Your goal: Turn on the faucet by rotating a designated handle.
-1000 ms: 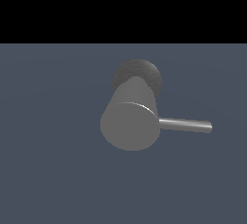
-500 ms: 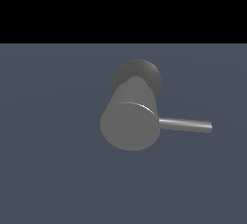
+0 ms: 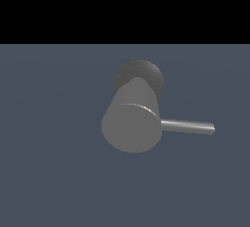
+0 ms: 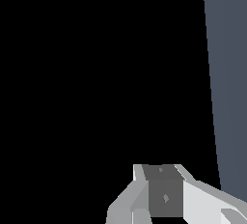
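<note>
Across the exterior view, a flat blue-grey floor is spread below a black band. Near its middle, the faucet is seen: a thick matte grey cylinder with its flat round end turned toward the camera, set on a darker rounded base. From the cylinder's side, the handle is extended toward the exterior view's right, nearly level. Only part of the gripper is shown in the wrist view; whether it is open or closed cannot be told.
</note>
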Controlling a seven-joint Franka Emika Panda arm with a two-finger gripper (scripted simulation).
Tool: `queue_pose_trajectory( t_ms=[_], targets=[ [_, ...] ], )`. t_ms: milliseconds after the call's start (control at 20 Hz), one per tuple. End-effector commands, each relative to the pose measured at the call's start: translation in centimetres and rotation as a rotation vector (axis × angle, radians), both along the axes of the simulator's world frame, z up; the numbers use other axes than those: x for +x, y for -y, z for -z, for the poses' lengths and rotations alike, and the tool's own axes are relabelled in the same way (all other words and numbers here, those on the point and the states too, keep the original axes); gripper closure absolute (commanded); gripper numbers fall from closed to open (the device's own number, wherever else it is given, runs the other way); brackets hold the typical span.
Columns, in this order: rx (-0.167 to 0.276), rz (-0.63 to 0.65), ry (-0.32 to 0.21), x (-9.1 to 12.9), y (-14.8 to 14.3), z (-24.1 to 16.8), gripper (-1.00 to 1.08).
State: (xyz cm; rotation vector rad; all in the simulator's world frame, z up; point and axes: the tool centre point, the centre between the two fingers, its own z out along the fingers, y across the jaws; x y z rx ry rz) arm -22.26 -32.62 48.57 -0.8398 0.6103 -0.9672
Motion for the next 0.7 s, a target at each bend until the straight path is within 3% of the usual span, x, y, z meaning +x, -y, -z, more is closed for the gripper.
queue_pose_trajectory(
  t_ms=[0,350,650],
  targets=[
    [0.103,0.033,-0.012,0.4,1.4,2.7,1.08],
    [0.385,0.105,-0.08,1.6,3.5,11.3,1.08],
    [0.621,0.143,-0.176,2.7,2.8,19.5,1.08]
  ],
)
